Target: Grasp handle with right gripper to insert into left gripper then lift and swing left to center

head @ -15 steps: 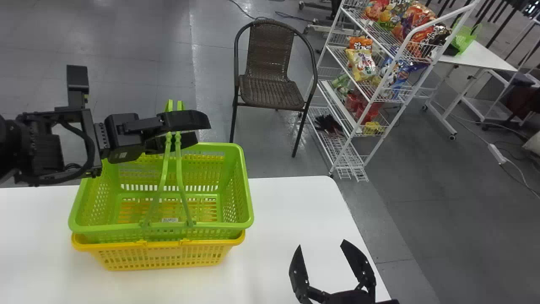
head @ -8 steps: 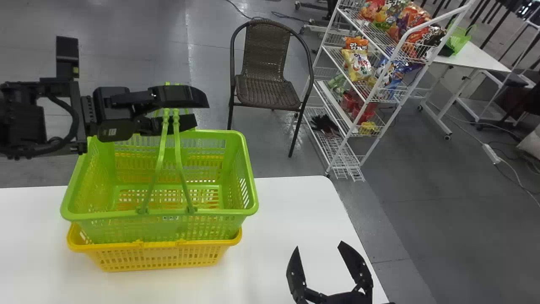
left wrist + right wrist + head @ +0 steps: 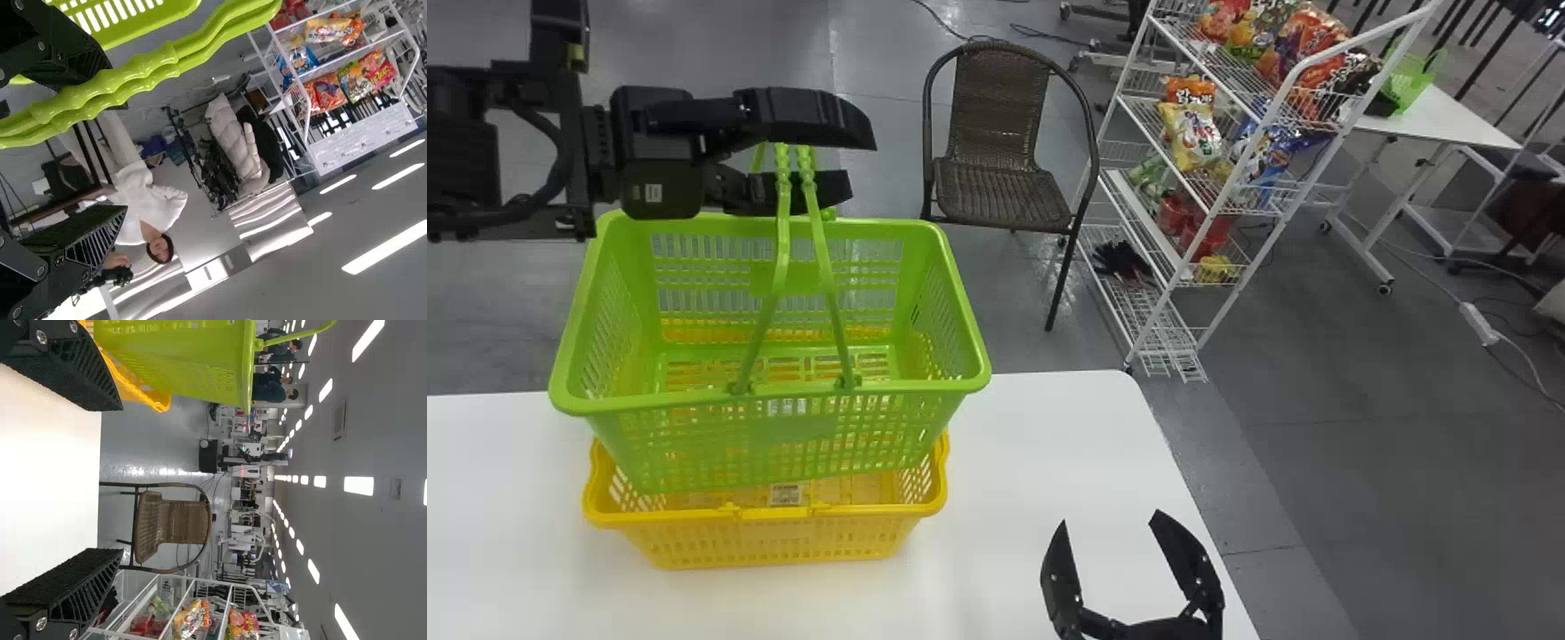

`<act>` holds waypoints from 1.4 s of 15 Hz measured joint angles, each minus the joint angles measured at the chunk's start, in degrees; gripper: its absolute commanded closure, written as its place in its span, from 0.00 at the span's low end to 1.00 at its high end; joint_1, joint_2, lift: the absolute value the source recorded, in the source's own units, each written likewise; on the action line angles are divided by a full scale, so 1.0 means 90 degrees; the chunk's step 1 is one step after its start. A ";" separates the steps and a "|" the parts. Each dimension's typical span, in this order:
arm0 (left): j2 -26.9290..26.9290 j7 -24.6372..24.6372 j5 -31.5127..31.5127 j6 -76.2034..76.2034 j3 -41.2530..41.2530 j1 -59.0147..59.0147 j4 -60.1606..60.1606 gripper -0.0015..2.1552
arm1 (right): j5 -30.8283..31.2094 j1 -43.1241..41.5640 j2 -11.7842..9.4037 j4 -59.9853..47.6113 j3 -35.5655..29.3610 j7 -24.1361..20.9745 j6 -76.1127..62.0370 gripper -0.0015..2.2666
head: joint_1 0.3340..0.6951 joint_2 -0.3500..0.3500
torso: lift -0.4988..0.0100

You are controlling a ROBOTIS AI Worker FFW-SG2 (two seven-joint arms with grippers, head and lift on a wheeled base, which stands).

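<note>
Both handles [image 3: 783, 233] of the green basket [image 3: 791, 429] are borne by the spread left hand [image 3: 860, 162], upper left; the right hand [image 3: 1110, 519], lower right, is spread too. Lifting seems underway; the yellow basket [image 3: 774, 535] must be cleared before swinging.

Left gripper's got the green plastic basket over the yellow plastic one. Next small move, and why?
I'd probably raise the left gripper slightly before swinging: the green basket hangs there by its handles, and its lower part overlaps the yellow basket in the head view; clearance unclear.
</note>
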 measured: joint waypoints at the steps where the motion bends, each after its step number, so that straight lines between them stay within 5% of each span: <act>1: 0.0071 -0.0003 0.0102 0.0118 0.0011 -0.0151 0.0186 0.16 | 0.0003 0.0000 0.0004 0.0000 0.0000 0.0000 0.0000 0.02 | 1.00 0.07 | 0.98; 8: 0.0494 0.0016 0.0687 0.0767 0.0010 -0.1078 0.1374 0.16 | 0.0004 0.0000 0.0019 0.0021 0.0009 0.0015 -0.0046 0.02 | 1.00 0.13 | 0.98; 9: 0.0515 0.0040 0.0716 0.0802 0.0000 -0.1149 0.1461 0.23 | 0.0004 0.0000 0.0023 0.0025 0.0010 0.0019 -0.0054 0.02 | 1.00 0.13 | 0.98; 14: 0.0537 -0.0025 0.0747 0.0822 -0.0054 -0.1379 0.1747 0.89 | 0.0001 0.0000 0.0024 0.0063 0.0010 0.0020 -0.0109 0.02 | 1.00 0.13 | 0.98; 16: 0.0537 -0.0067 0.0744 0.0822 -0.0101 -0.1523 0.1866 0.98 | -0.0003 -0.0004 0.0025 0.0078 0.0013 0.0029 -0.0146 0.02 | 1.00 0.13 | 0.98; 21: 0.0635 -0.0078 0.0662 0.0822 -0.0127 -0.1741 0.2030 0.99 | -0.0026 -0.0020 0.0027 0.0119 0.0028 0.0050 -0.0236 0.02 | 1.00 0.15 | 0.98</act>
